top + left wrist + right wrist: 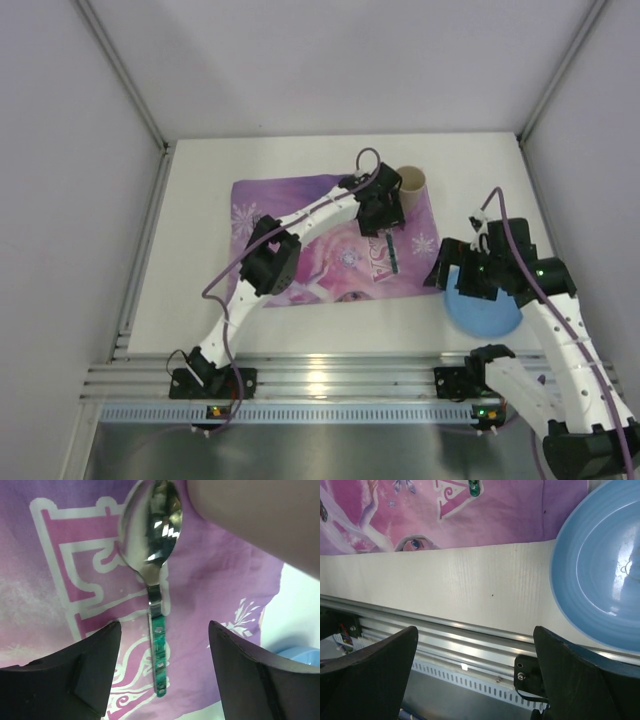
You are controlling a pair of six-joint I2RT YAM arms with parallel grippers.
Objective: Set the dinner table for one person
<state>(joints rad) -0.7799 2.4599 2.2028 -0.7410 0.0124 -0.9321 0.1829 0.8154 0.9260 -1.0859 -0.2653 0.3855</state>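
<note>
A: Now, the left claw [165,630]?
B: Spread wide, hanging over the spoon [152,540]. The spoon lies flat on the purple mat [65,605], its green handle between the fingers, neither one touching it.
A: And the right claw [475,632]?
B: Spread too, nothing in it. It is high over the near edge, with the blue plate [590,570] beside it, near right.
A: The dinner table [195,260]?
B: White top under everything, from near rail to far wall. The tan cup [411,180] stands at the mat's far right corner.
</note>
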